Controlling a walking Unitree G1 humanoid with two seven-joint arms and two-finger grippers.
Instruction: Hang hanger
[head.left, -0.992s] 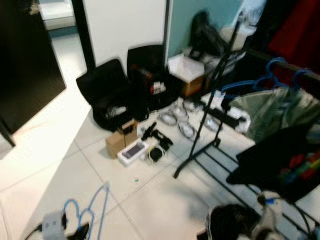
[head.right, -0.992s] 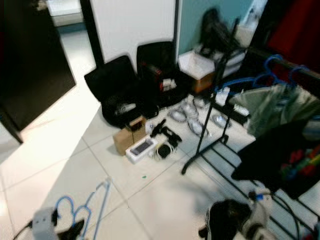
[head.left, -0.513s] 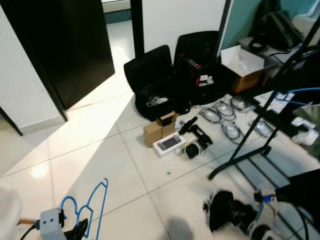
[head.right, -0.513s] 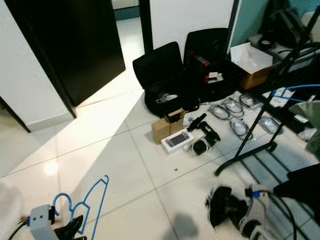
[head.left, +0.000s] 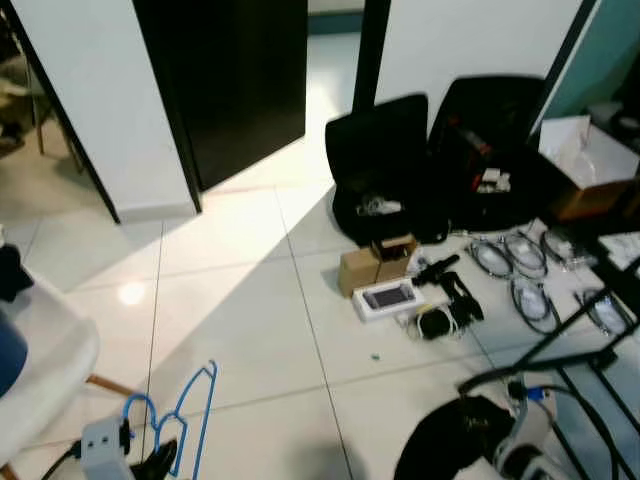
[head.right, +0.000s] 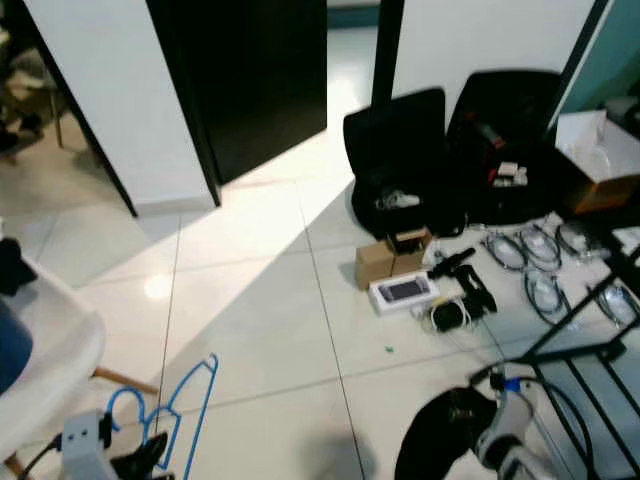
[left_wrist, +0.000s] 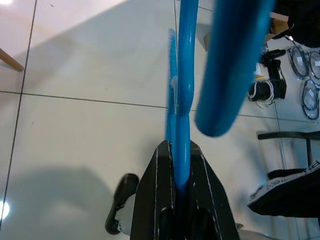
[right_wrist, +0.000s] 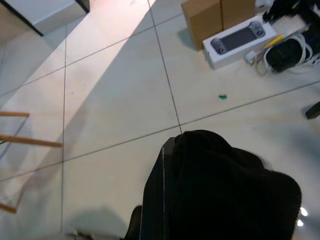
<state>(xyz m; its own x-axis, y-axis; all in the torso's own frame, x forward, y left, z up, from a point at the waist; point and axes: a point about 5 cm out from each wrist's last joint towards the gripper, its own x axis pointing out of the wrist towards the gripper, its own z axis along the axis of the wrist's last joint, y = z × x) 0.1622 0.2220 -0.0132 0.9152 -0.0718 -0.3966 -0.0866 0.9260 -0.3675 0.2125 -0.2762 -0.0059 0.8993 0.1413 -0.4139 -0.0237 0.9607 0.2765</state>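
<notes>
Your left gripper (left_wrist: 182, 187) sits low at the robot's left side, its two black fingers (left_wrist: 155, 195) pinched tight on the upper part of the blue hanger (head.left: 185, 425). The hanger rises from the gripper over the white tiled floor (head.left: 240, 300), its hook end looming large and blurred in the left wrist view. Your right gripper (right_wrist: 200, 200) is low on the right, wrapped in a black garment (head.left: 455, 445) that bunches over the fingers, so you cannot tell how far they are parted; the cloth appears to be held there.

Compared with a second ago, your whole view has swung to the robot's left. The clothes rack with its hung garments and blue hangers has slid out of the picture; you now see just the dark base bars of the rack (head.left: 560, 360) at the lower right. The dark doorway (head.left: 230, 80) and a white wall panel (head.left: 90, 90) have come in, and a white chair seat with wooden legs (head.left: 45, 370) has appeared at the left edge. The open black cases (head.left: 430, 160), the cardboard box (head.left: 375, 265), the white box holding a handheld console (head.left: 385, 297) and the coiled cables (head.left: 520, 270) lie beyond, now shifted rightward. The hanger stays clamped in the left gripper as before.
</notes>
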